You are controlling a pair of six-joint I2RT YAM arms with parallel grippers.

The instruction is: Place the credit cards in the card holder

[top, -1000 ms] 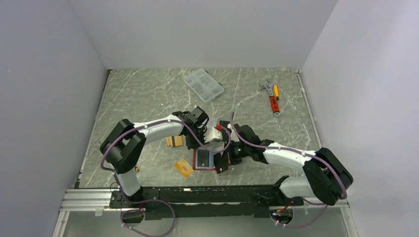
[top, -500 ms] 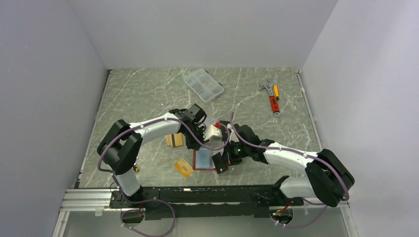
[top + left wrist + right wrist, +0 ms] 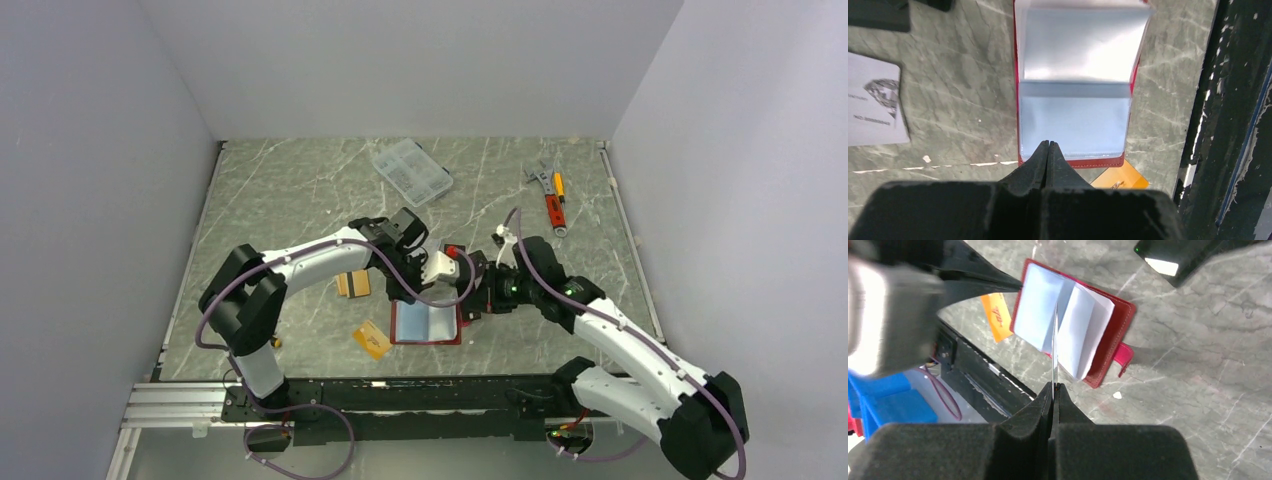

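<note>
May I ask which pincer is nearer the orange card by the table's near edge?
Left. The left pincer is raised by the edge of the card holder, beside the orange card; the right pincer, pinching a thin sheet, is across the holder from it.

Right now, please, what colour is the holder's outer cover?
Holder: red; right wrist view shows it best.

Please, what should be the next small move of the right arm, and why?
Probably lower the right end effector a little, so that the thin card it seems to pinch edge-on slides into a light blue sleeve. The card holder lies open beneath it, and the shut left end effector is moving, raised above the table by its left edge.
</note>
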